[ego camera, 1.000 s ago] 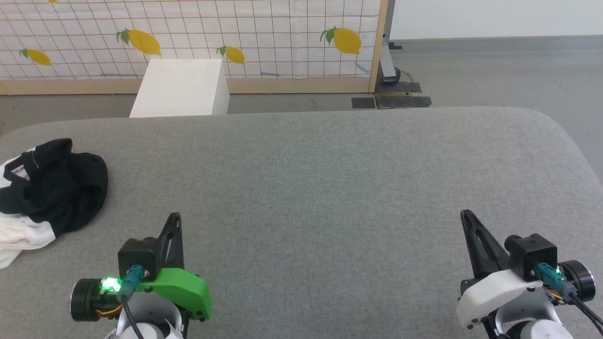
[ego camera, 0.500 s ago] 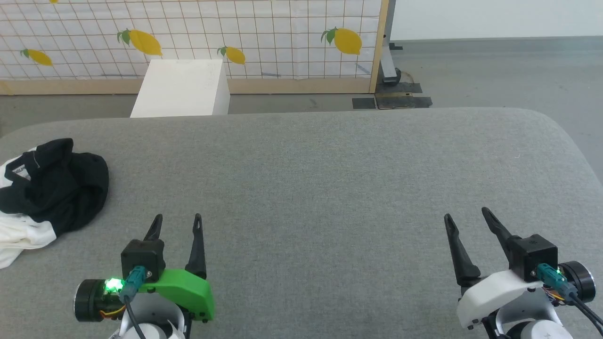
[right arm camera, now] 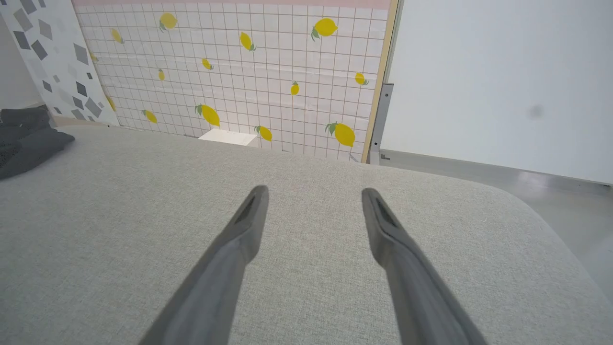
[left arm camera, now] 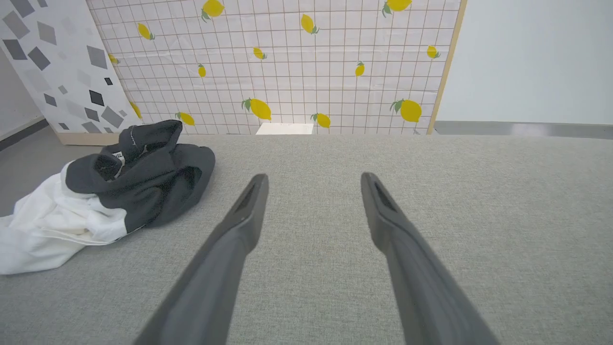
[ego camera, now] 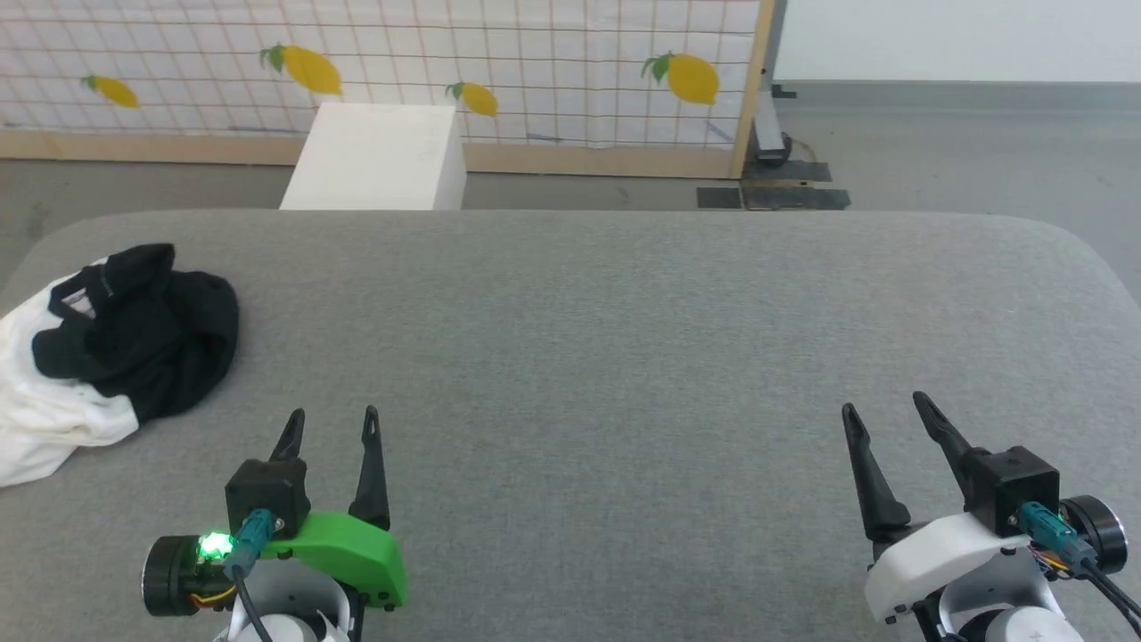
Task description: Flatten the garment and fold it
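Observation:
The garment (ego camera: 107,357) lies crumpled in a heap at the left end of the grey padded table (ego camera: 624,339), black sleeves and collar on top, white body spilling toward the left edge. In the left wrist view the garment (left arm camera: 119,191) sits to the left of the fingers. My left gripper (ego camera: 332,415) hovers open near the front of the table, right of the heap and apart from it, nothing between its fingers (left arm camera: 239,225). My right gripper (ego camera: 882,403) is open at the front right, empty. A dark bit of the garment (right arm camera: 24,139) shows at the far left of the right wrist view.
Behind the table stands a white box (ego camera: 379,156) on the floor, before a lemon-print grid panel (ego camera: 446,62) with a wooden frame. A metal post base (ego camera: 771,143) and dark floor plates lie at the back right. The table's rounded right corner (right arm camera: 541,225) drops to grey floor.
Both grippers went from shut a second ago to open. Since half a second ago the head camera has shifted, so the whole scene sits further right; the garment lies as before.

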{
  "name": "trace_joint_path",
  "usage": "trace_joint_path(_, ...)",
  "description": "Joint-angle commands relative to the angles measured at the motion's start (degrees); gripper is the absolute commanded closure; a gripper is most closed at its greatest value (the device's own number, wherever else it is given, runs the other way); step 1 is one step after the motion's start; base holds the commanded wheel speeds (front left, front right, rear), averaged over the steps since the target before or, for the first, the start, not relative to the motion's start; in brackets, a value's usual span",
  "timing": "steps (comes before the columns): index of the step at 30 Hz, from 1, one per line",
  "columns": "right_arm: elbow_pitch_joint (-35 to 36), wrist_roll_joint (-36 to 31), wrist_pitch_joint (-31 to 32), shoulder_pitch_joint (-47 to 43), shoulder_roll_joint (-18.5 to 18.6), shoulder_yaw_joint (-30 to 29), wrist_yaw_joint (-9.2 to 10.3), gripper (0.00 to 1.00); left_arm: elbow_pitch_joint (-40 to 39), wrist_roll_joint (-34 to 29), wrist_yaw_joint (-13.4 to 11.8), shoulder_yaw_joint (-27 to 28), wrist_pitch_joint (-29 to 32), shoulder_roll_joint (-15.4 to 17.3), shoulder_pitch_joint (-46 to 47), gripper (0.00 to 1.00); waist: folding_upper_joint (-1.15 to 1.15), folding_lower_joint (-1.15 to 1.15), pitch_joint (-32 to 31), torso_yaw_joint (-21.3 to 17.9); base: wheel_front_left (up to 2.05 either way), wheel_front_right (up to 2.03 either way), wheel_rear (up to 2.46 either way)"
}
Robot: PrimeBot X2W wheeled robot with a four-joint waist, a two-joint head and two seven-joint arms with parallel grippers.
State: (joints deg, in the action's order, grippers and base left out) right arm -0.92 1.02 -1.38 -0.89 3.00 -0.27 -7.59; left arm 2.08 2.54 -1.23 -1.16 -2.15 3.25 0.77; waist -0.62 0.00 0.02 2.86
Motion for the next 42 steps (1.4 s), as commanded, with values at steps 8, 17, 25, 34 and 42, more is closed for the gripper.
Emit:
trace_joint_path(8,-0.1,0.5,-1.1,0.9,0.0,0.4,0.03,0.0,0.8,1.5,-1.2,-0.2,-1.5,0.6,0.8,0.0,0.15,0.0,0.2,3.9,0.0,0.0,0.0)
trace_joint_path(17,-0.3,0.7,-1.7,1.2,0.0,0.7,0.04,0.0,1.3,2.6,-2.2,-0.5,-2.5,1.0,0.7,0.0,0.2,0.0,0.2,7.9,0.0,0.0,0.0)
trace_joint_path(25,-0.5,1.0,-2.3,1.4,-0.1,1.0,0.04,0.0,1.6,3.5,-3.1,-0.7,-3.3,1.3,0.6,0.0,0.24,0.0,0.1,11.1,0.0,0.0,0.0)
trace_joint_path(34,-0.7,1.2,-3.0,1.6,-0.1,1.3,0.05,0.0,2.0,4.8,-4.2,-1.0,-4.3,1.7,0.6,0.0,0.28,0.0,0.2,14.2,0.0,0.0,0.0)
trace_joint_path(42,-0.9,1.4,-3.5,1.9,-0.1,1.5,0.06,0.0,2.4,6.0,-5.1,-1.2,-5.1,2.1,0.6,0.0,0.32,0.0,0.3,16.7,0.0,0.0,0.0)
